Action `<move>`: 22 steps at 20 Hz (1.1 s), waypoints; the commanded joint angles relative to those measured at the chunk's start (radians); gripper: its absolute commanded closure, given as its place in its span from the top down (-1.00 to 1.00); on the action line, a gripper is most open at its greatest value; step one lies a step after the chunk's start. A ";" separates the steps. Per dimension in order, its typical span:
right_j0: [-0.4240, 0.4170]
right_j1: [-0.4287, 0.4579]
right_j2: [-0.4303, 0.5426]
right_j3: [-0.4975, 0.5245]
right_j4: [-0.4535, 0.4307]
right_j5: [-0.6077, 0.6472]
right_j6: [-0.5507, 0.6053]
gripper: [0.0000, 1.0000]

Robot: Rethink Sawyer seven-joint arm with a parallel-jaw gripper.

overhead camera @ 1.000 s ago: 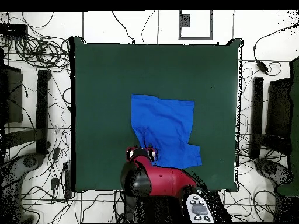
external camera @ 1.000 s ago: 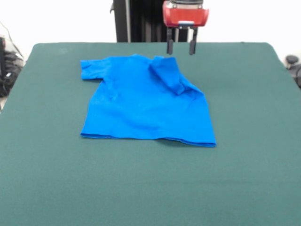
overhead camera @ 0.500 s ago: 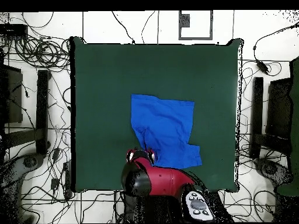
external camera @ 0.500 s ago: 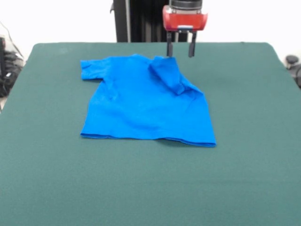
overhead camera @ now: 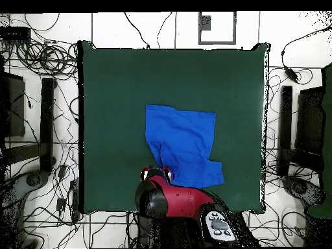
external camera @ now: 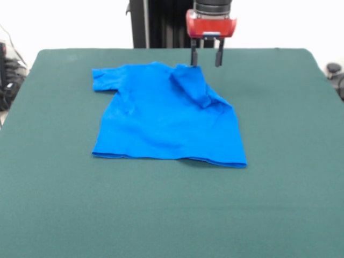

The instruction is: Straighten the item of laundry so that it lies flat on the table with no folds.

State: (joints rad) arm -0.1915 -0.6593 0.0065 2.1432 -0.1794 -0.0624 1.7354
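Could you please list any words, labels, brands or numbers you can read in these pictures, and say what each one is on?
None can be read.
T-shirt: plain blue, no print or tag showing.
Table: plain green, no markings.
Gripper: a small pale patch on its red housing, too small to read.

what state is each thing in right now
T-shirt: mostly spread on the table, one sleeve folded over onto its body
gripper: jaws open, empty, at the folded sleeve's far edge
table: bare green cloth around the shirt
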 commanded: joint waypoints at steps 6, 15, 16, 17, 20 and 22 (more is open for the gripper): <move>0.033 0.116 0.037 -0.102 0.050 -0.055 0.185 1.00; 0.015 0.070 0.033 -0.097 0.036 -0.005 0.162 1.00; 0.006 0.052 0.034 -0.093 0.031 0.016 0.152 1.00; -0.004 0.035 0.038 -0.091 0.027 0.038 0.142 1.00; -0.022 0.010 0.048 -0.091 0.021 0.073 0.125 1.00; -0.025 0.011 0.051 -0.097 0.022 0.078 0.122 1.00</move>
State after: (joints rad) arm -0.2128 -0.6384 0.0039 2.1230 -0.1794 -0.0626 1.7354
